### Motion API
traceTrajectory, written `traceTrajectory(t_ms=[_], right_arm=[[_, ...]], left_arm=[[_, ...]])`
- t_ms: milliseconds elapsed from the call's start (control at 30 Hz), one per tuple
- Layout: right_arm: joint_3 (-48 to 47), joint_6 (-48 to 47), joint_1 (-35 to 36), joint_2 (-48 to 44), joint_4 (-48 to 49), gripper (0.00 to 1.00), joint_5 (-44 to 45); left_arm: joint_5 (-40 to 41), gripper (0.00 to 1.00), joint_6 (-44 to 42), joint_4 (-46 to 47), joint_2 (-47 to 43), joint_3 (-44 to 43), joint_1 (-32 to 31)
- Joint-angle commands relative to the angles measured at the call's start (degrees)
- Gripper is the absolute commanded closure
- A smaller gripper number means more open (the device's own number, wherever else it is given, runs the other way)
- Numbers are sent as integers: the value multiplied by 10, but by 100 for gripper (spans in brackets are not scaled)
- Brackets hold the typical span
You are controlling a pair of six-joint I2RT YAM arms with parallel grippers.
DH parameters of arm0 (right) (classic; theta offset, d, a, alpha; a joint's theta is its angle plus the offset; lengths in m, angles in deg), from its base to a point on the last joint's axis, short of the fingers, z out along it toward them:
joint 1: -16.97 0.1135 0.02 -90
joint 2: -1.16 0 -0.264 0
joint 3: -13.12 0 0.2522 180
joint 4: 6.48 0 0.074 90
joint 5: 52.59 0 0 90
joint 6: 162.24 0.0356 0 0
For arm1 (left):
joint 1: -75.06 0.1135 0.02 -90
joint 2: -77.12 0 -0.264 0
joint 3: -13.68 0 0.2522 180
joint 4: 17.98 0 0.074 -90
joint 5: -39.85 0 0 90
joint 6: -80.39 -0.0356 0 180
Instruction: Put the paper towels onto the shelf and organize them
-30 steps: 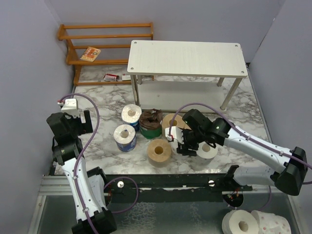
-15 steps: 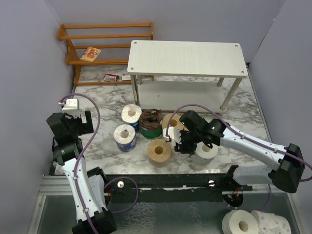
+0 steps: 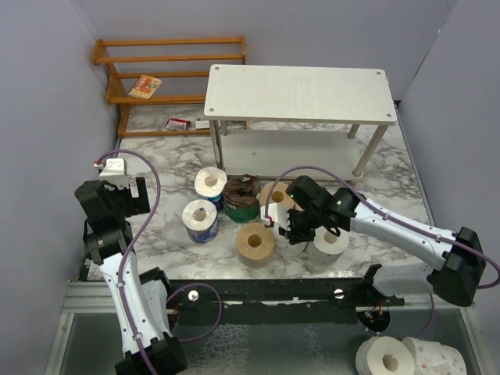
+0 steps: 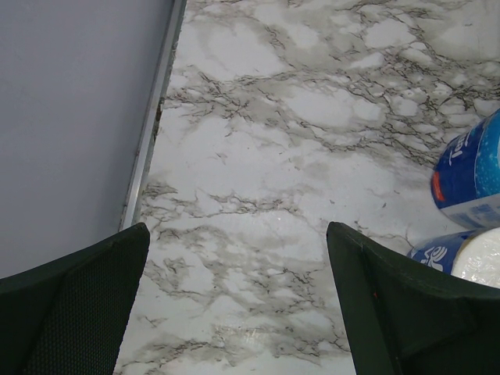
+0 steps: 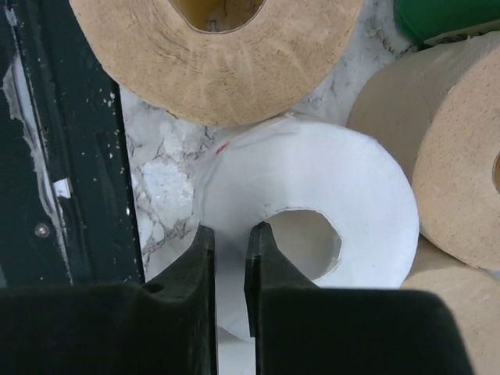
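Note:
My right gripper (image 5: 229, 230) is shut on the wall of a white paper towel roll (image 5: 344, 195), one finger inside its core and one outside. From above, this gripper (image 3: 301, 231) sits at the right side of that white roll (image 3: 333, 241). Tan rolls (image 3: 255, 242) (image 3: 273, 194), a dark brown roll with a green band (image 3: 241, 198) and two blue-wrapped rolls (image 3: 200, 221) (image 3: 210, 184) stand on the marble table. The pale two-tier shelf (image 3: 301, 92) stands behind them. My left gripper (image 4: 238, 230) hangs open over bare marble, left of the blue rolls (image 4: 469, 168).
An orange slatted rack (image 3: 168, 74) holding a small packet stands at the back left. Two more white rolls (image 3: 387, 358) (image 3: 433, 359) lie below the table's near edge at bottom right. A black rail (image 5: 47, 156) runs beside the right gripper. Grey walls close both sides.
The right gripper has moved slightly down and its jaws have closed from half open onto the white roll's wall. The left arm has not moved.

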Motion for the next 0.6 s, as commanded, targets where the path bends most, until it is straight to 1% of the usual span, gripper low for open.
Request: traceTrajectory(t_ms=[0, 167, 300, 367, 433, 567], right_arm=[[-48, 5, 1, 1, -39, 99, -31], [-118, 18, 1, -21, -96, 99, -26], [-146, -2, 1, -72, -132, 99, -8], [-141, -15, 1, -99, -141, 99, 16], [-145, -28, -5, -108, -159, 99, 40], [-178, -52, -45, -120, -152, 99, 119]], left_arm=[[1, 1, 2, 3, -2, -2, 4], [2, 1, 2, 4, -2, -1, 4], [6, 1, 4, 5, -3, -1, 4], [8, 1, 4, 5, -3, 0, 4], [8, 1, 4, 6, -3, 0, 4], [15, 1, 7, 7, 0, -1, 5]])
